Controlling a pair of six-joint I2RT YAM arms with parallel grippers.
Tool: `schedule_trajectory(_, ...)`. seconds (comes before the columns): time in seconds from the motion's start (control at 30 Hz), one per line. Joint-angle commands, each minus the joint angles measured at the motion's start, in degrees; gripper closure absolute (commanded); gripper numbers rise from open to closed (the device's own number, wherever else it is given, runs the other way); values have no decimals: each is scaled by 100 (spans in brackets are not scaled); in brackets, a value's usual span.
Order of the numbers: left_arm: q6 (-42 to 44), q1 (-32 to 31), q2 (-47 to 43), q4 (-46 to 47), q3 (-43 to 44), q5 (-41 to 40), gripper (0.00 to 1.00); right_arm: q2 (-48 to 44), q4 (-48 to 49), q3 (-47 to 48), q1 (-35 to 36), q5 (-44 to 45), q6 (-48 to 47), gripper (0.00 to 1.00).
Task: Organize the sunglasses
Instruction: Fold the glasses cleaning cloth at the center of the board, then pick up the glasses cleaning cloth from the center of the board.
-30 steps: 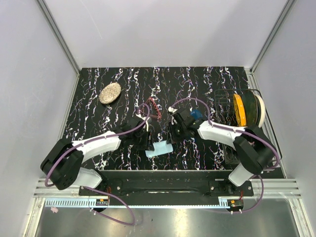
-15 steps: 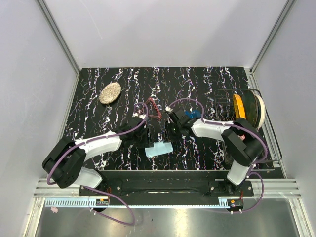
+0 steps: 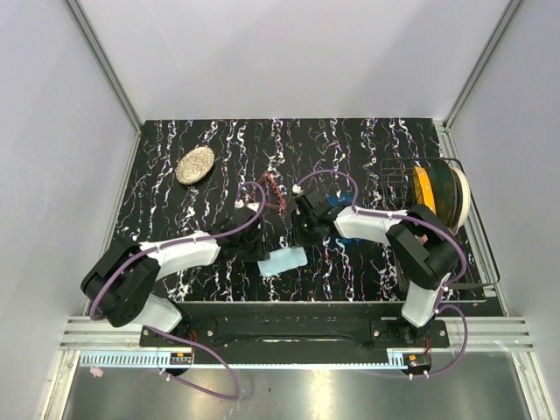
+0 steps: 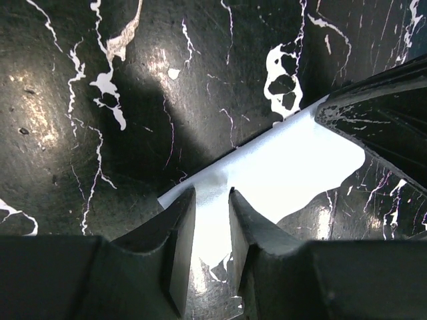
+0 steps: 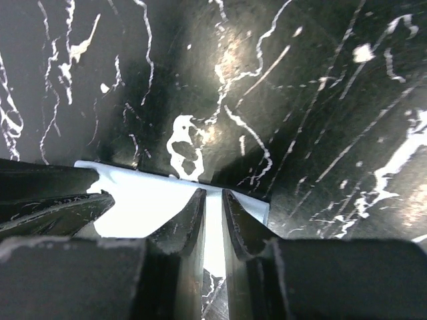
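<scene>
1. The left gripper [image 4: 211,197] is standing with its fingers nearly together, only a thin slot between them, straddling one edge of the light blue cloth [image 4: 287,167]. Whether the fingers are already nipping the fabric or only bracketing it, I cannot tell.
2. The right gripper [image 5: 213,195] is mirroring that on the opposite edge of the cloth. Its fingers are drawn close with a sliver of cloth showing in the gap, and again I cannot tell whether the grip is real.
3. In the overhead view the cloth is lying flat on the table [image 3: 367,149] near the front edge, and both grippers are meeting over it from either side.
4. The sunglasses [image 3: 273,191] are lying on the table just beyond the two grippers, next to the left arm's cable. No finger is touching them, and they are sitting loose, not in any case.
5. Further out, a woven oval object [image 3: 194,164] is resting at the far left, and a yellow plate [image 3: 430,194] is sitting in a wire rack at the right. Neither is taking part.
6. Judging by this, the task is looking early. The arms are dealing with the cloth first, perhaps to fold or place it. The sunglasses themselves are not yet picked up, wrapped or put away, so most of the work is lying ahead.
</scene>
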Motion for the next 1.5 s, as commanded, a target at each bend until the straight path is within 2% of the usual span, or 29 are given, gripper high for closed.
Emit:
schedule_trajectory(0.0,98,-16,315,-222,113,-442,69,62,-314,293,-113,648,-95,79)
schedule_trajectory(0.23,160,-16,298,-319,183,-486,69,-139,-665,434,-209,1297,-157,79)
schedule_trajectory(0.33,151,-16,114,-371,236,-477,67,-403,-762,399,-201,1299,-174,71)
schedule_trajectory(0.4,134,-7,-9,-433,306,-416,59,-587,-780,364,-201,1211,-306,66)
schedule_trajectory(0.43,107,-25,-141,-468,341,-346,50,-640,-824,320,-201,1176,-332,61)
schedule_trajectory(0.57,-7,-60,-449,-556,403,-345,40,-685,-929,250,-201,737,-587,55)
schedule_trajectory(0.63,-95,-77,-607,-626,403,-433,39,-641,-982,215,-192,527,-614,55)
schedule_trajectory(0.8,-752,-86,-845,-960,254,-644,37,-518,-965,100,-183,280,-666,55)
schedule_trajectory(1.0,-1517,-156,-1055,-846,-194,-670,37,-299,-895,100,-139,156,-719,58)
schedule_trajectory(1.47,-1818,-183,-1030,-644,-432,-644,37,36,-886,74,-78,-301,-755,71)
